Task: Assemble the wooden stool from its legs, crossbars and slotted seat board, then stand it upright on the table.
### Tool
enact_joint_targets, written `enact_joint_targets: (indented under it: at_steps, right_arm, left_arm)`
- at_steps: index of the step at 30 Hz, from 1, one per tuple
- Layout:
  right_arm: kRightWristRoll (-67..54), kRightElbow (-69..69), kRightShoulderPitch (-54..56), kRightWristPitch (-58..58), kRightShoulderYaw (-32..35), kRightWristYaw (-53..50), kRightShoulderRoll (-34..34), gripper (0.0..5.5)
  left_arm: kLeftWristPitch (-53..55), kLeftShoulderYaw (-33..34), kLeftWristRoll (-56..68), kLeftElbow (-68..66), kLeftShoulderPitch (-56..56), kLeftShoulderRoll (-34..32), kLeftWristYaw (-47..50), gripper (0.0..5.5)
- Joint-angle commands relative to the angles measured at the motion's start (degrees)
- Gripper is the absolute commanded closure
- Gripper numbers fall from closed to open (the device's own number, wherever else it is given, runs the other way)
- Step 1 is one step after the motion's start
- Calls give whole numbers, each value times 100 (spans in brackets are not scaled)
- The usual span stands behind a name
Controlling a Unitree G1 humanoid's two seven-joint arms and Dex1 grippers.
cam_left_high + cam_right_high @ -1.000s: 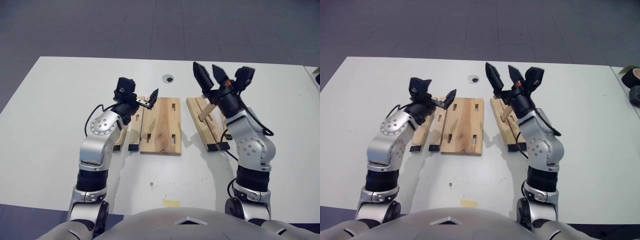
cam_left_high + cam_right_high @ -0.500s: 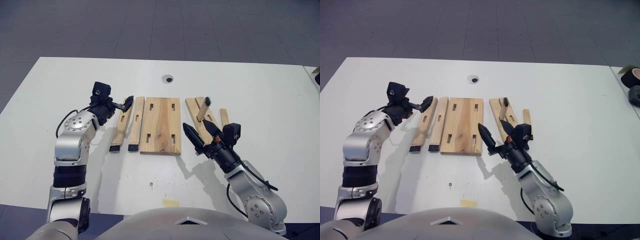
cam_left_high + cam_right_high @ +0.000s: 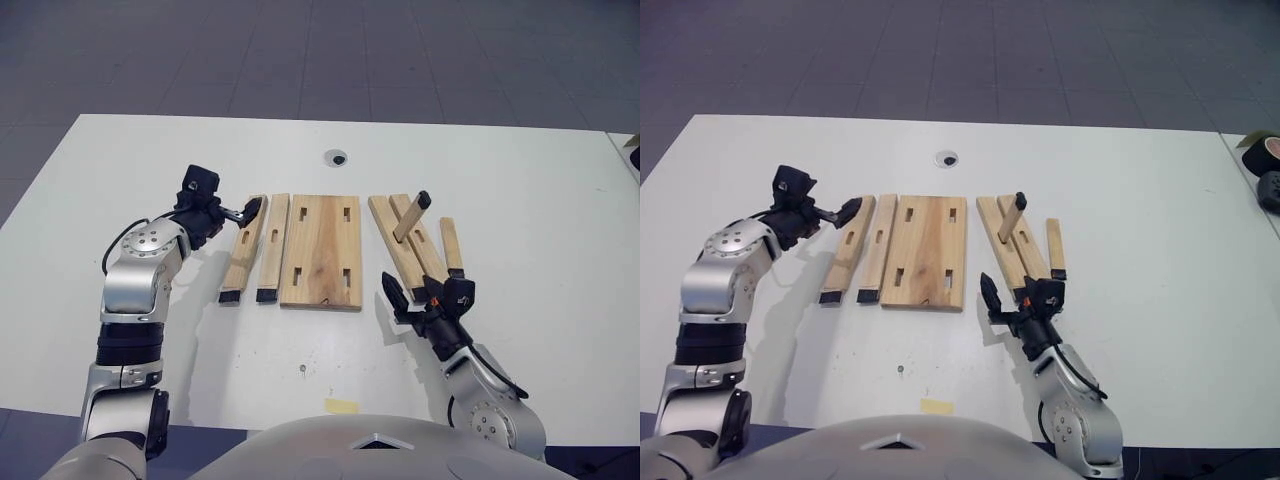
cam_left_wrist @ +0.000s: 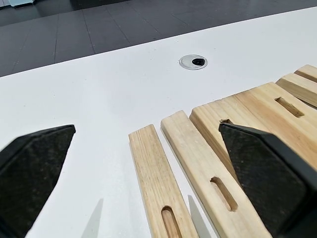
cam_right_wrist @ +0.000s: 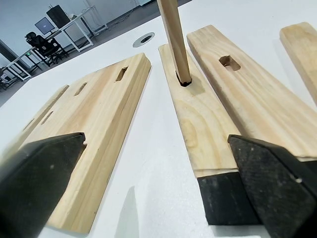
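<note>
The slotted seat board [image 3: 320,250] lies flat mid-table. Two slotted legs [image 3: 243,250] lie side by side on its left, and two more legs [image 3: 405,245] on its right. One crossbar [image 3: 410,217] stands tilted with its lower end in a slot of a right leg [image 5: 198,114]. A second crossbar [image 3: 452,245] lies flat further right. My left gripper [image 3: 245,212] is open, low over the far end of the outer left leg [image 4: 158,193]. My right gripper [image 3: 408,295] is open and empty, just off the near ends of the right legs.
A round grommet hole [image 3: 337,156] sits in the table behind the board. A strip of yellow tape [image 3: 340,406] lies near the front edge. Dark objects [image 3: 1268,170] rest on the neighbouring table at the far right. Bare white tabletop [image 3: 540,190] surrounds the parts.
My right arm drew back from over the right legs toward the near edge and dropped low. My left gripper swung left from the board's edge to the outer left leg.
</note>
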State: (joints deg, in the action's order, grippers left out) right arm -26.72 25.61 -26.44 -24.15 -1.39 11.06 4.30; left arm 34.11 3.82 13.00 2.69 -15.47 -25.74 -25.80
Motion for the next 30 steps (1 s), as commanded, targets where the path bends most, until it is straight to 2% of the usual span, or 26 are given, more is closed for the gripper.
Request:
enact_joint_targets:
  at_steps: [1, 11, 16, 22, 27, 30]
  right_arm:
    - [202, -294, -134, -146, -30, -77, 86, 12]
    - [-32, 17, 196, -374, 191, -244, -8, 12]
    - [326, -219, 297, -510, 70, -319, 156, 12]
    - [1713, -489, 888, -576, -322, -560, 903, 109]
    - [1479, -859, 1326, -1032, 62, -567, 688, 193]
    - [1649, -894, 1408, -1145, -49, -433, 865, 235]
  left_arm:
    - [-47, -69, -95, -43, 70, -63, -37, 10]
    - [-9, -240, -86, 154, 249, 60, -3, 10]
    - [-39, -320, -108, 127, 246, 105, 27, 10]
    - [-71, -308, -127, 99, 375, 62, 31, 10]
    - [-6, -372, -110, 239, 459, 175, 106, 10]
    - [-9, -374, -114, 271, 501, 222, 143, 10]
